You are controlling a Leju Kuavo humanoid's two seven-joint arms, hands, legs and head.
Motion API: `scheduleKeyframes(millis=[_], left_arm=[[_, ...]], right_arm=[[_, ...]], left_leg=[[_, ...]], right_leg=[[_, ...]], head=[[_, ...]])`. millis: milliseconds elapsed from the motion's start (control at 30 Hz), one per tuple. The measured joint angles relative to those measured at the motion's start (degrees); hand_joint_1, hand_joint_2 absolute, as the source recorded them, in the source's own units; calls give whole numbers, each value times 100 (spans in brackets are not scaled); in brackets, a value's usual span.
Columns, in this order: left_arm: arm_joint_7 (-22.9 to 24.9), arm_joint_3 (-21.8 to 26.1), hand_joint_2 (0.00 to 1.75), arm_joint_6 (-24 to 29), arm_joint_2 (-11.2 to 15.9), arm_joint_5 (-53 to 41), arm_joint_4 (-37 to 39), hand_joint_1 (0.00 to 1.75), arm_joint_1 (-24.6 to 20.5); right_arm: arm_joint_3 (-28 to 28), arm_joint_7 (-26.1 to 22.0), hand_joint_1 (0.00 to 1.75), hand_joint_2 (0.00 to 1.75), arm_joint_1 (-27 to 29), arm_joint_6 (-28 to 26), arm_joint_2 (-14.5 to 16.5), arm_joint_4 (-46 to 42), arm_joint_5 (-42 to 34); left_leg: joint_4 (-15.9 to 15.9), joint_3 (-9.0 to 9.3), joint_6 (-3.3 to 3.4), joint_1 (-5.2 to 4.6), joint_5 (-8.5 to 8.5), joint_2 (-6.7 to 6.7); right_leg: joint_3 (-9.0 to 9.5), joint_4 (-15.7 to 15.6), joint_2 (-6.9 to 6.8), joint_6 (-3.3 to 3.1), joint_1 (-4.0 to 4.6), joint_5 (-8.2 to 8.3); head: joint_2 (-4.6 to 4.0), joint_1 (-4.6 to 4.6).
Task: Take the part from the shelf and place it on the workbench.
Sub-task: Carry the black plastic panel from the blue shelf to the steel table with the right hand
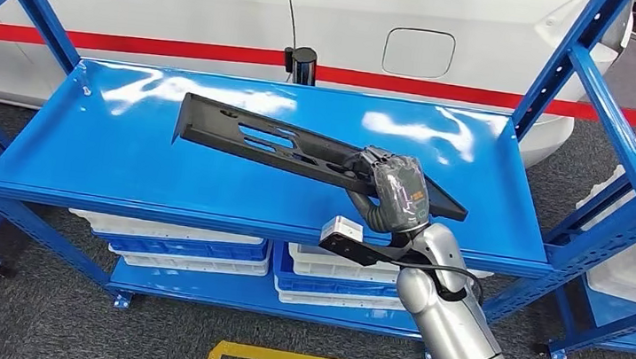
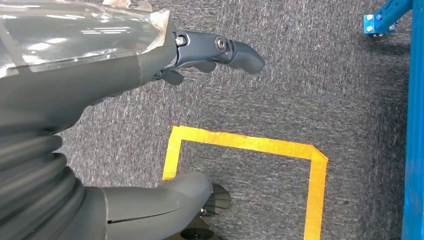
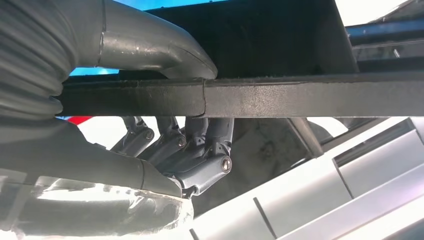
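Lying over the top board of the blue shelf [image 1: 120,159], the long black part [image 1: 248,136] has long slots cut in it and slants from the back left toward the front right. The right hand [image 1: 389,191] grips it near its right end. In the right wrist view the thick thumb [image 3: 150,47] sits on one side of the part's dark edge [image 3: 300,95] and the darker fingers [image 3: 200,150] curl round the other side. Whether the part rests on the board or hangs just above it cannot be told.

The left hand [image 2: 125,65] hangs over the grey carpet [image 2: 310,75]. It holds nothing, and its fingers are apart.

Yellow tape [image 2: 250,142] marks a corner on the carpet. Blue and white bins [image 1: 191,246] sit on the lower shelf board. Behind the shelf is a white car [image 1: 358,23] with a red barrier belt in front of it.
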Motion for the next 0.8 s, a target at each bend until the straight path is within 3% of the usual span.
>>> scheduleKeyframes(millis=[67,100,200,233,267,300,367,433,500,567,633,700,733,767,800], left_arm=[[-4,2,175,1,7,0,0,0,1],[-7,3,175,1,9,0,0,0,1],[-13,6,175,2,6,0,0,0,6],[-14,7,175,2,6,0,0,0,13],[-16,8,175,1,5,0,0,0,19],[-17,9,175,0,5,0,0,0,23],[-21,10,175,1,10,-1,-1,0,16],[-34,12,175,3,20,-4,-2,0,5],[-53,14,175,7,26,-11,-2,0,1],[-66,15,175,8,26,-17,-2,0,0],[-72,16,175,5,22,-22,-2,0,-5],[-73,17,175,2,16,-25,-2,0,-6],[-73,17,175,1,13,-27,-2,0,-4],[-73,17,175,1,10,-27,-2,0,-3],[-73,17,175,1,8,-28,-2,0,-3]], right_arm=[[1,4,168,175,-2,-2,-2,-3,4],[1,6,168,175,-3,-3,1,-4,4],[4,5,168,175,1,-4,8,-4,19],[4,5,168,175,8,-4,8,-4,27],[4,4,168,175,16,-5,7,-4,32],[4,4,168,175,23,-5,7,-4,37],[3,3,168,175,27,-7,8,-4,43],[0,1,168,175,23,-9,10,-4,52],[1,-5,168,175,24,-11,16,-4,66],[-4,-10,168,175,27,-13,19,-4,73],[-14,-11,168,175,24,-14,13,-3,72],[-15,-11,168,175,32,-14,9,3,72],[-15,-11,168,175,40,-14,9,9,73],[-14,-11,168,175,46,-14,8,14,73],[-14,-11,168,175,48,-14,8,18,74]], left_leg=[[52,-24,-49,19,-52,2],[194,-82,-83,30,-164,5],[1212,-539,-181,83,-732,14],[1486,-664,-193,95,-827,15],[1551,-684,-189,100,-808,15],[1378,-577,-170,100,-684,15],[610,-137,-89,85,-359,14],[89,146,-11,42,-203,21],[8,161,41,3,-168,29],[-92,172,100,29,-71,46],[-184,157,155,58,38,68],[-188,80,181,45,95,74],[-183,41,178,43,117,75],[-177,9,172,43,137,75],[-165,-17,163,45,153,74]], right_leg=[[-2,-8,1,-71,-27,19],[-6,-15,1,-102,-47,33],[-52,-9,-2,-154,-31,63],[-72,-6,-4,-166,-15,72],[-85,-5,-5,-176,-2,80],[-92,-5,-5,-187,11,90],[-88,-7,-4,-189,30,105],[-90,-9,-6,-161,51,128],[-98,-31,-12,-102,59,166],[-147,11,-14,-54,67,136],[-344,425,-11,-72,74,-138],[-658,1221,-10,-94,58,-538],[-761,1532,-10,-73,51,-658],[-765,1650,-11,-32,42,-690],[-637,1511,-11,25,32,-629]], head=[[0,-3],[0,-20],[0,-64],[0,-64],[0,-65],[0,-65],[-1,-63],[-1,-60],[0,-59],[-1,-55],[-1,-41],[0,-32],[0,-32],[0,-32],[0,-32]])
